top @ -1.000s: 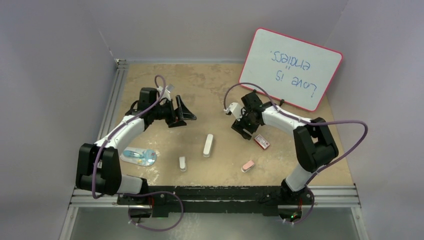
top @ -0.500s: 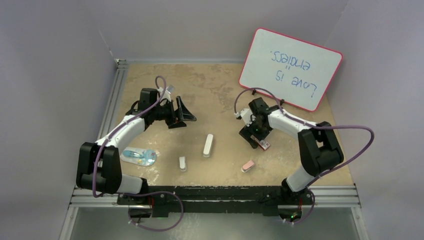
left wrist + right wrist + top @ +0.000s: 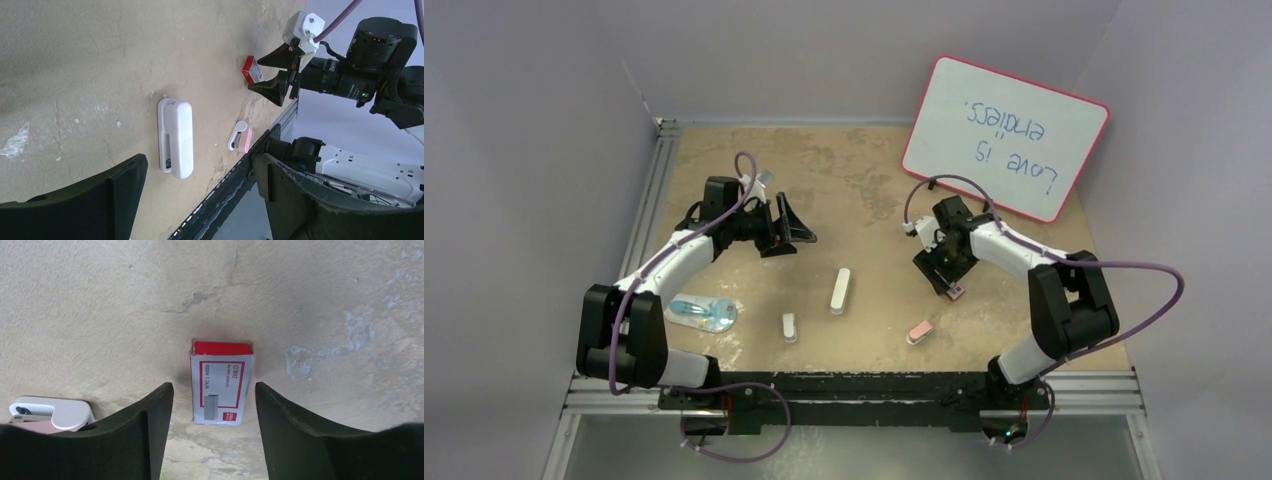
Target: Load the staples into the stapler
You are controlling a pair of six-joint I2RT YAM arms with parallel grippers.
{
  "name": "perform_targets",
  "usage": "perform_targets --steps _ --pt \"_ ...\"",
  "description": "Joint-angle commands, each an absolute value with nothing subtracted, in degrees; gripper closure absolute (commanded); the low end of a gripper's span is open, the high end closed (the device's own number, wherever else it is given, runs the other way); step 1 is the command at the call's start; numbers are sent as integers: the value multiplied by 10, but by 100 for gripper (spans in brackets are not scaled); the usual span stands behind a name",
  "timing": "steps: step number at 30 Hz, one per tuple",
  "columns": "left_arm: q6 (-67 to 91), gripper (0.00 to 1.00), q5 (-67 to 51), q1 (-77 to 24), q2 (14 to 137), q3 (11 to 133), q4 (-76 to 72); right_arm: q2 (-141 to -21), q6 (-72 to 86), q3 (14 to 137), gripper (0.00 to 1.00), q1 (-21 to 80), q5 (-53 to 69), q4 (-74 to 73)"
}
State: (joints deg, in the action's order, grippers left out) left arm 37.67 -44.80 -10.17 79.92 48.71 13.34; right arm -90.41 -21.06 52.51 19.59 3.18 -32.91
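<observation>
Overhead: left tool [image 3: 786,228] at 9 o'clock of the desk [image 3: 844,170] centre, fingers spread wide, nothing between them. White stapler [image 3: 840,290] near 7 o'clock. Right tool [image 3: 946,275] at 4 o'clock, covering all but a red sliver of the staple box [image 3: 955,291]; pink stapler [image 3: 920,331] at its 7 o'clock. Left wrist view shows the box from the side, beside the right tool's tips. Only the right wrist view settles it: box flat on the desk, label up, between parted fingers [image 3: 145,430], a gap either side, no contact.
</observation>
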Motion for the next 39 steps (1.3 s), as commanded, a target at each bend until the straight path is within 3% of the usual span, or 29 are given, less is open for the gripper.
perform_targets --steps 1,8,15,22,35,38,39 --pt "366 21 -468 -102 792 483 115 -882 -200 509 38 199 47 -335" --pt "365 21 -465 -102 788 483 117 -908 -186 511 47 200 28 -314" --pt "362 21 -462 -102 790 488 120 -909 -217 517 63 201 2 -290" --pt "360 21 -456 -102 807 501 130 -984 -252 632 68 253 11 -284" --pt "423 22 -414 -54 801 482 131 -1129 -337 774 52 312 87 -251" --pt "424 22 -418 -54 807 486 130 -1122 -323 775 32 310 124 -263" --pt "422 22 -418 -54 808 489 133 -1112 -317 771 21 307 129 -256"
